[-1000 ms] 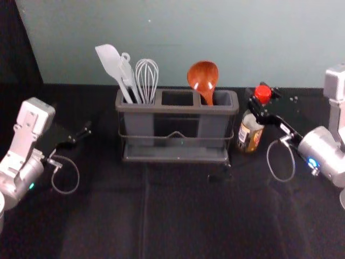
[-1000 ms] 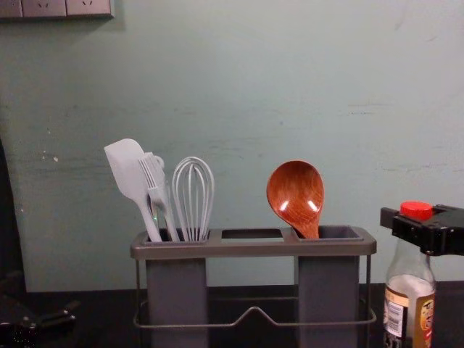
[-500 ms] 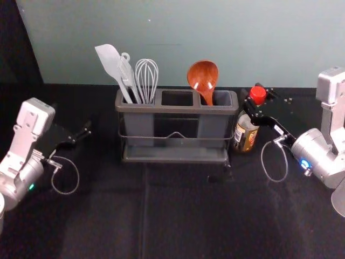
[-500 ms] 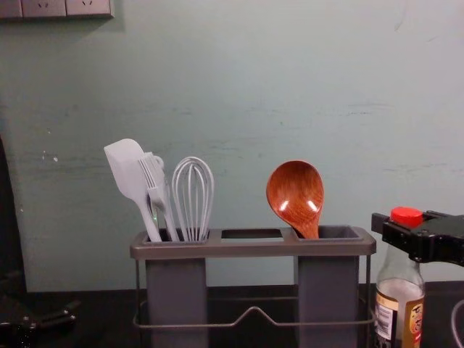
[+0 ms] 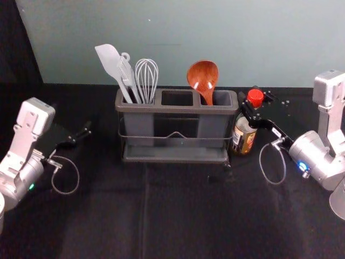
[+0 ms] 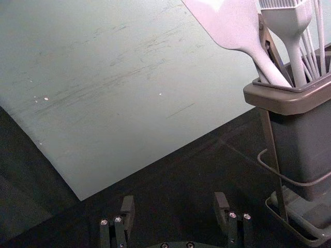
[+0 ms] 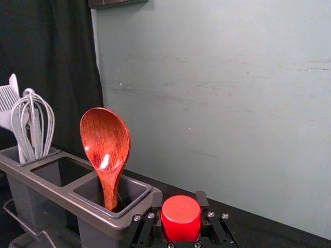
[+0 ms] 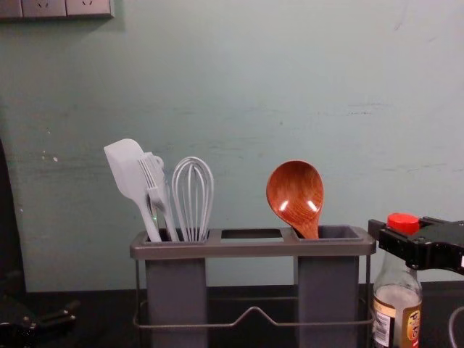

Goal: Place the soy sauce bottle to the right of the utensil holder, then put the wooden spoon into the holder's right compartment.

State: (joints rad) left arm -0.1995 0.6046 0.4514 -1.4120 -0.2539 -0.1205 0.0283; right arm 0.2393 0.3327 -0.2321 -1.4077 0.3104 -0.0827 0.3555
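Note:
My right gripper is shut on the neck of the soy sauce bottle, just under its red cap. In the right wrist view the cap sits between the fingers of the right gripper. Upright, the bottle stands close beside the right end of the grey utensil holder; whether its base touches the table I cannot tell. The wooden spoon leans in the holder's right compartment, bowl up. My left gripper is parked at the left; the left wrist view shows the left gripper open and empty.
A white spatula, a brush and a whisk stand in the holder's left compartment. The wall rises behind the dark table.
The right gripper and the bottle have moved left toward the holder and somewhat lower. The left arm, the spoon and the holder have stayed still.

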